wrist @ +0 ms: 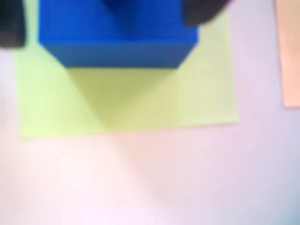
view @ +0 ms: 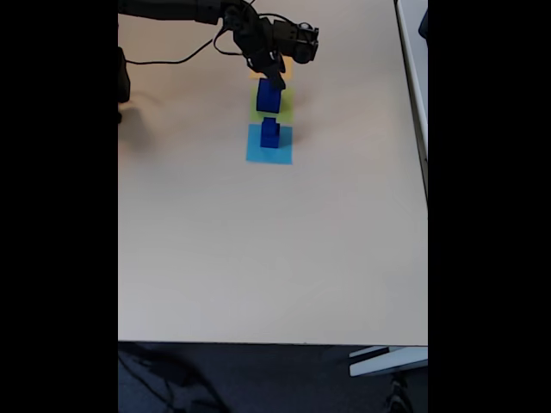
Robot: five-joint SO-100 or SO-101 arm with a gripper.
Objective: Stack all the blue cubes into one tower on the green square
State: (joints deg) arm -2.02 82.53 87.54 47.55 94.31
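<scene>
The big cube is a solid, deep blue block with sharp edges; in the wrist view its top face is brighter than the shaded front face, and it throws a soft wedge of shadow across the green square it sits on. That lime paper is flat and wider than the cube, with bare margin showing in front and to both sides. The picture is blurred, so fine detail is lost.

Two dark finger shapes stand at the top corners of the wrist view, one at the left edge and one just right of the cube; whether they press the cube I cannot tell. A strip of orange square shows at the right edge.

The fixed view shows the arm reaching in from the upper left, its gripper right over the big cube. Just below lies the light-blue square, carrying two smaller cubes, one on the other, apart from the green square. Both squares rest on a pale table
</scene>
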